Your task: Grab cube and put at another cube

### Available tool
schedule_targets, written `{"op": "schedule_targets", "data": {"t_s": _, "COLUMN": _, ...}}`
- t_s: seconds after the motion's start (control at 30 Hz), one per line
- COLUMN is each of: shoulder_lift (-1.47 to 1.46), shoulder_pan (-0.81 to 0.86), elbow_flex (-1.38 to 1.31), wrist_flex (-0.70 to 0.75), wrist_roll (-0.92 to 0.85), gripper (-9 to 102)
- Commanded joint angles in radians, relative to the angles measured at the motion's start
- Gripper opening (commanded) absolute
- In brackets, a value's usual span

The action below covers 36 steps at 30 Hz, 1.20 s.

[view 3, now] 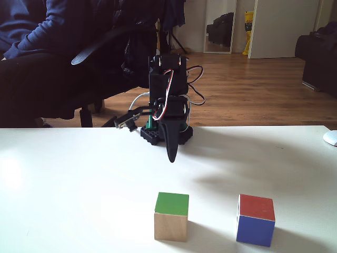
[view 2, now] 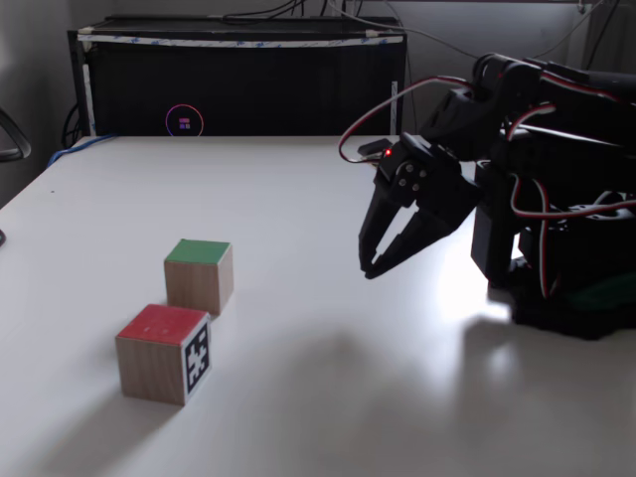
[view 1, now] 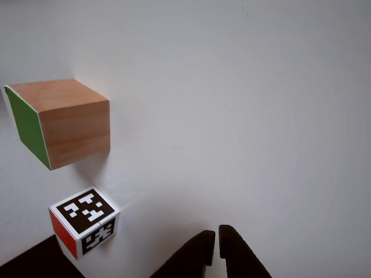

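- The gripper [view 2: 369,268] hung nearly closed and empty above the white table [view 2: 328,397].
- The cube [view 2: 199,275] sat apart from another cube [view 2: 164,353].
- Wooden flooring [view 3: 253,95] lay behind.

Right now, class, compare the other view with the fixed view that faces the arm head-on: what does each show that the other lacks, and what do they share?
The other view alone shows the marker cube's black-and-white patterns and the end effector from behind its fingertips. The head-on fixed view alone shows the arm's base, that cube's blue side, a seated person and a wooden floor. Both show the green-faced wooden cube, the red face, and the white table.
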Motion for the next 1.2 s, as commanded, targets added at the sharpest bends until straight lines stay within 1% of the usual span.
{"op": "schedule_targets", "data": {"t_s": 0.0, "shoulder_lift": 0.005, "shoulder_pan": 0.005, "elbow_flex": -0.018, "wrist_flex": 0.006, "wrist_roll": 0.005, "gripper": 0}}
{"op": "schedule_targets", "data": {"t_s": 0.3, "shoulder_lift": 0.005, "shoulder_pan": 0.002, "elbow_flex": -0.025, "wrist_flex": -0.002, "wrist_roll": 0.008, "gripper": 0}}
{"op": "schedule_targets", "data": {"t_s": 0.43, "shoulder_lift": -0.02, "shoulder_pan": -0.025, "elbow_flex": -0.106, "wrist_flex": 0.012, "wrist_roll": 0.052, "gripper": 0}}
{"op": "schedule_targets", "data": {"t_s": 0.57, "shoulder_lift": -0.253, "shoulder_pan": -0.063, "elbow_flex": -0.247, "wrist_flex": -0.028, "wrist_roll": 0.117, "gripper": 1}}
{"op": "schedule_targets", "data": {"t_s": 0.67, "shoulder_lift": -0.44, "shoulder_pan": -0.069, "elbow_flex": -0.359, "wrist_flex": -0.097, "wrist_roll": 0.167, "gripper": 2}}
{"op": "schedule_targets", "data": {"t_s": 0.83, "shoulder_lift": -0.637, "shoulder_pan": -0.069, "elbow_flex": -0.488, "wrist_flex": -0.163, "wrist_roll": 0.241, "gripper": 14}}
{"op": "schedule_targets", "data": {"t_s": 0.97, "shoulder_lift": -0.798, "shoulder_pan": -0.078, "elbow_flex": -0.581, "wrist_flex": -0.183, "wrist_roll": 0.265, "gripper": 24}}
{"op": "schedule_targets", "data": {"t_s": 1.17, "shoulder_lift": -1.017, "shoulder_pan": -0.075, "elbow_flex": -0.732, "wrist_flex": -0.202, "wrist_roll": 0.282, "gripper": 29}}
